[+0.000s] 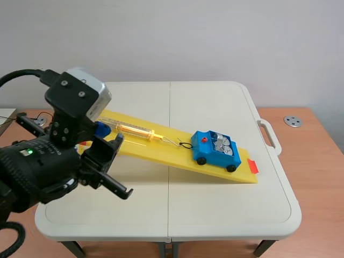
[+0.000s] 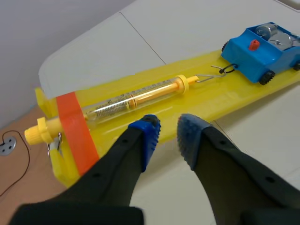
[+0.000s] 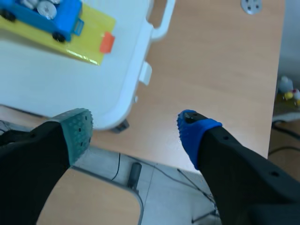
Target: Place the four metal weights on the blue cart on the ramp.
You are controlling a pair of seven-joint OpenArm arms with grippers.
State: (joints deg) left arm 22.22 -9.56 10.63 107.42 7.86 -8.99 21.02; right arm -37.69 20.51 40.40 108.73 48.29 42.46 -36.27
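Observation:
The blue cart (image 1: 215, 151) stands near the low end of the yellow ramp (image 1: 177, 156), hooked by a wire to a yellow spring scale (image 1: 134, 129) that lies along the ramp. Silver metal weights (image 1: 220, 142) lie in the cart's tray, their number unclear. In the left wrist view my left gripper (image 2: 166, 133) hovers beside the scale (image 2: 136, 96) near the ramp's high end, its blue pads a little apart with nothing between them; the cart (image 2: 262, 51) is far ahead. My right gripper (image 3: 136, 129) is part open and empty, off the table's corner, with the cart (image 3: 42, 16) far ahead of it.
The white folding table (image 1: 215, 209) rests on a wooden desk (image 1: 312, 140), and its carry handle (image 1: 269, 134) sticks out at the right edge. A round metal grommet (image 1: 293, 121) is set in the desk. Orange tape (image 1: 252, 166) marks the ramp's low end.

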